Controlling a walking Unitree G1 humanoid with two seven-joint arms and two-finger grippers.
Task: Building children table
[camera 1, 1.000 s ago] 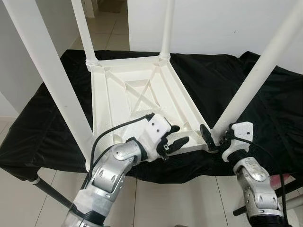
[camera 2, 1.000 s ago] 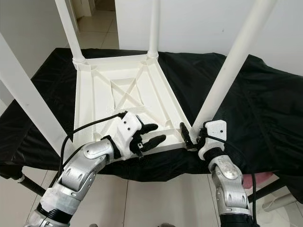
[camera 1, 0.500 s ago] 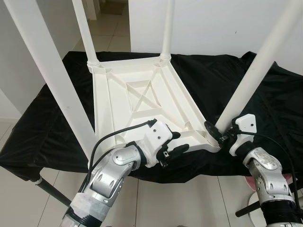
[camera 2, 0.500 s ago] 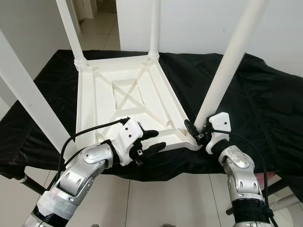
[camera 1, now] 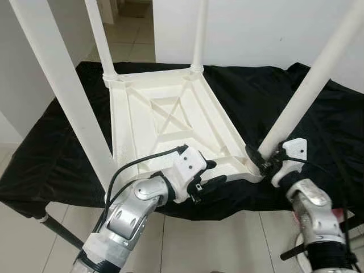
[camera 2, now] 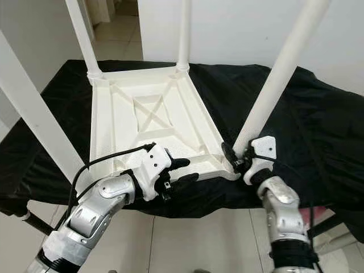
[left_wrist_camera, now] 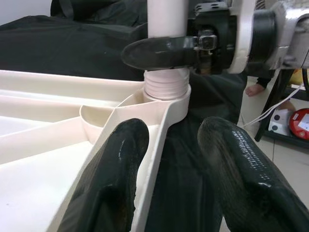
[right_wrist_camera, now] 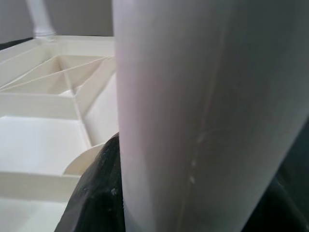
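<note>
Your children's table (camera 1: 165,122) lies upside down on the black-draped worktop (camera 1: 51,153), reaching its near edge. Your right tool (camera 1: 263,163) is clenched around the near-right leg (camera 1: 307,94); your left tool (camera 1: 209,175) straddles the tabletop's near rim, released.

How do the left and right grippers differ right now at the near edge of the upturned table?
The right gripper is closed around the base of the near right leg, just above its socket; the left gripper holds nothing. The left gripper's fingers are spread open, straddling the table's near rim, while the right gripper's are clamped on the leg. Both work the same near edge, close to the right corner.
</note>
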